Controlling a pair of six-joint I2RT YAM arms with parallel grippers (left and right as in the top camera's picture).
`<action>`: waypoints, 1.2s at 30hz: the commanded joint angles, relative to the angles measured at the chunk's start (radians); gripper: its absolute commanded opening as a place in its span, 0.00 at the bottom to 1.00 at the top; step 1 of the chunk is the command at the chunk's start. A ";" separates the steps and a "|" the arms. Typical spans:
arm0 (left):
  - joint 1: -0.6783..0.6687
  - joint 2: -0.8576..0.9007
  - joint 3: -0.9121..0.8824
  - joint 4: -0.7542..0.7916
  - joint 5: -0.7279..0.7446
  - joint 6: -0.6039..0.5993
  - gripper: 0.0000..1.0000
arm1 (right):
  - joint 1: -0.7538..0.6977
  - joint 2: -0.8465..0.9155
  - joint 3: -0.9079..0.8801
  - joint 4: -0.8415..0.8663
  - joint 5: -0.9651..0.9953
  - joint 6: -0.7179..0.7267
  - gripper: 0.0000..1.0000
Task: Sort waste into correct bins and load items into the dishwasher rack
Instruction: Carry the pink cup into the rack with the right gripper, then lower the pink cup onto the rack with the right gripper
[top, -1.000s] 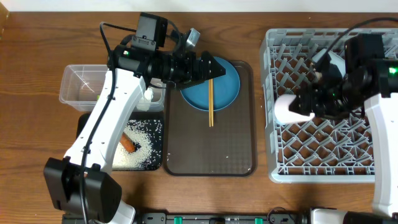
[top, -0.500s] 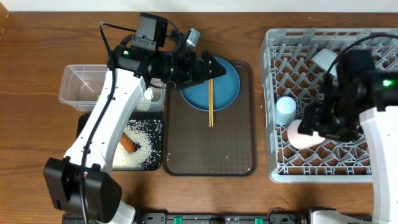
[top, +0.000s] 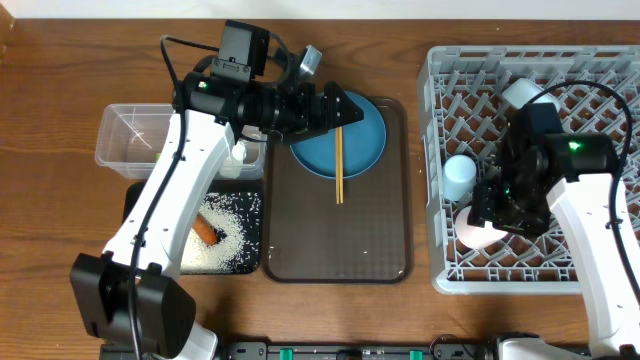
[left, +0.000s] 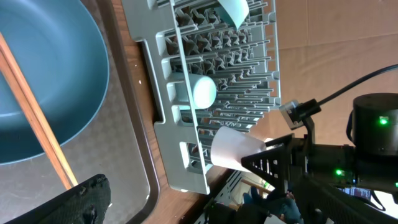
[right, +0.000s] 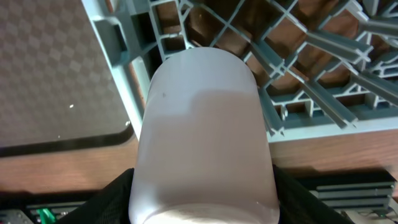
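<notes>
My right gripper (top: 488, 215) is shut on the pinkish-white cup (top: 476, 230) and holds it on its side over the front-left part of the grey dishwasher rack (top: 600, 275). In the right wrist view the cup (right: 202, 137) fills the space between the fingers. A light-blue cup (top: 458, 176) and a white bowl (top: 520, 93) sit in the rack. My left gripper (top: 345, 108) is open and empty above the dark-blue plate (top: 355, 145). Wooden chopsticks (top: 339, 165) lie across the plate. The orange carrot (top: 205, 230) and rice (top: 230, 240) lie in the black tray (top: 135, 200).
The plate sits on a large dark brown serving tray (top: 340, 240) at the centre. A clear plastic tub (top: 135, 140) stands at the left, behind the black tray. A white crumpled piece (top: 238, 152) shows beside the left arm. The rack's left wall (right: 124, 56) is close to the cup.
My right gripper has carried the pinkish-white cup from the rack's middle left toward its front-left corner, uncovering the light-blue cup. The left arm has not moved.
</notes>
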 joint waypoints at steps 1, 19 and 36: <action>0.000 0.007 -0.011 0.000 -0.007 0.017 0.96 | 0.011 -0.007 -0.026 0.022 0.012 0.015 0.01; 0.000 0.007 -0.011 0.000 -0.007 0.017 0.96 | 0.011 -0.007 -0.110 0.084 0.014 -0.003 0.42; 0.000 0.007 -0.011 0.000 -0.007 0.017 0.96 | 0.011 -0.007 -0.110 0.063 0.014 -0.029 0.77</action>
